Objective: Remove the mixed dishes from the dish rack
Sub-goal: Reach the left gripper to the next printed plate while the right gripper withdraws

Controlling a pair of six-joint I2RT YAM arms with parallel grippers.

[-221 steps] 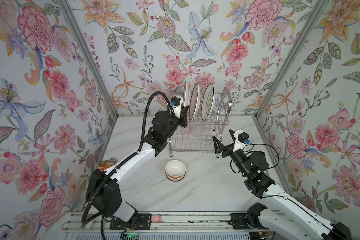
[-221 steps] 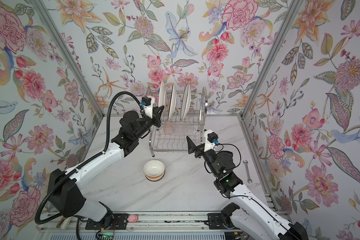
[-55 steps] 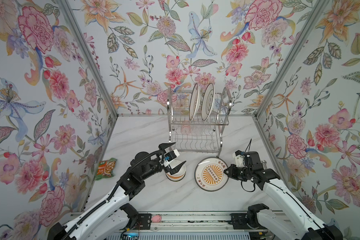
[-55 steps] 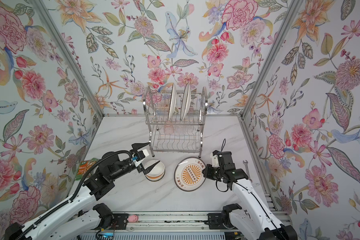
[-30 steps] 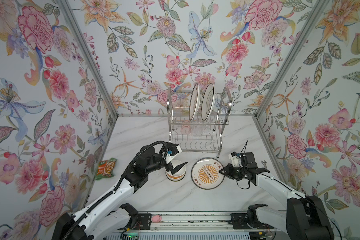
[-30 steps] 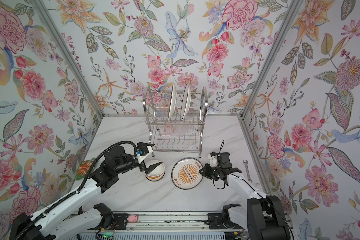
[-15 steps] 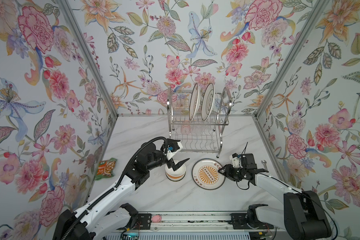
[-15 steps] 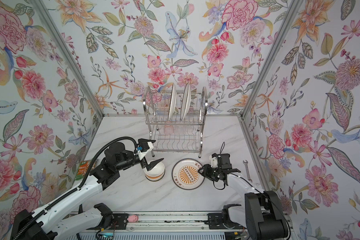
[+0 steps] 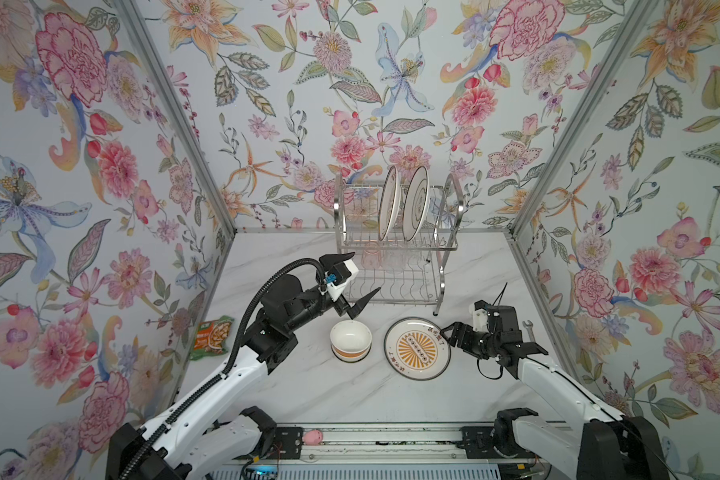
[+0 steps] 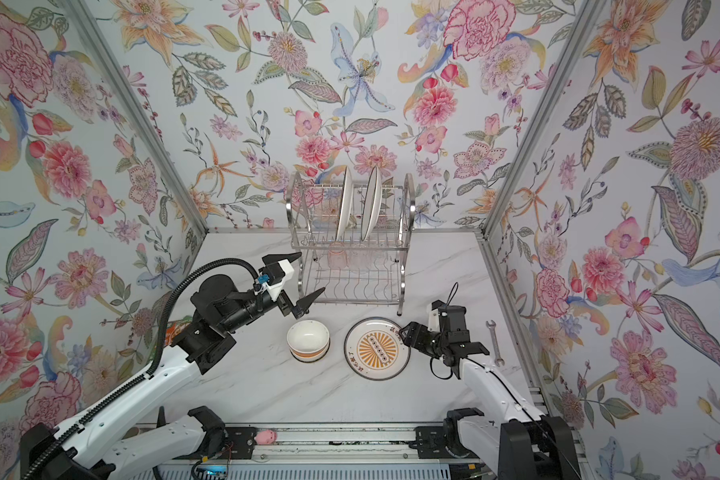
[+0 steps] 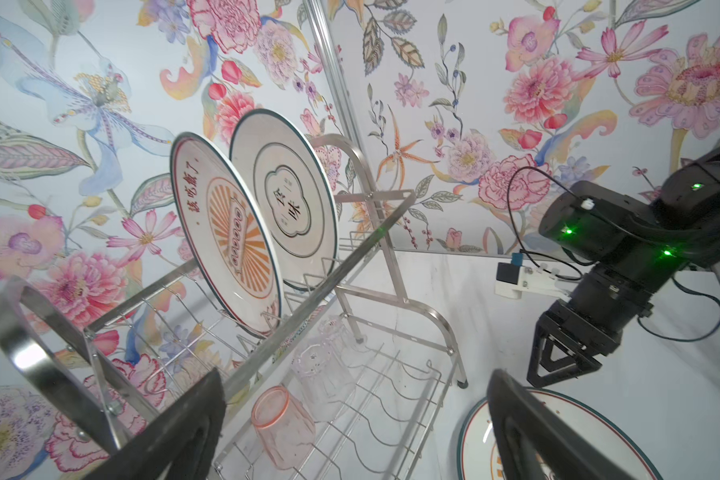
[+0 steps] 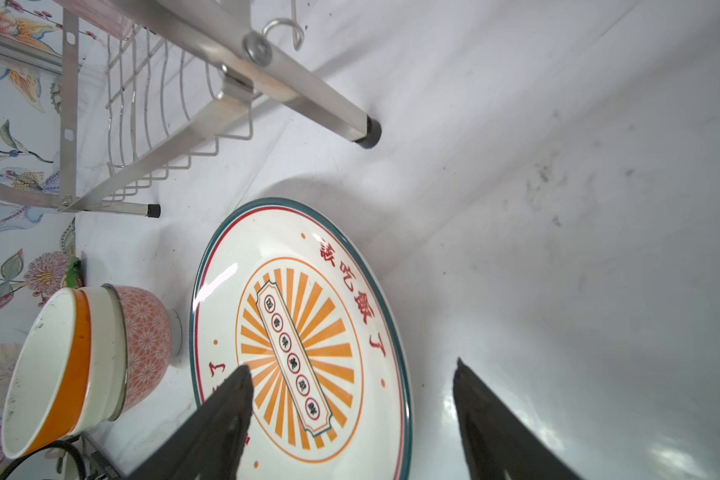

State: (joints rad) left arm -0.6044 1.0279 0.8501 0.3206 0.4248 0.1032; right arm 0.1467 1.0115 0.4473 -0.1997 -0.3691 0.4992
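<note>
Right tool (image 12: 352, 366) gapes empty at the glossy round sunburst plate (image 12: 300, 332); left tool (image 11: 355, 372), spread wide, holds nothing

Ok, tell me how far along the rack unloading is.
Done: a stack of bowls and a sunburst plate sit on the table.
In hand: nothing. The right gripper is open astride that plate's rim, and the left gripper is open beside the rack.
Left: a second sunburst plate and a dark-rimmed plate on the upper shelf, with a pink tumbler and a clear tumbler below.

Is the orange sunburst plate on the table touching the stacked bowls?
Apart: both top views show bare table between orange sunburst plate and stacked bowls.
</note>
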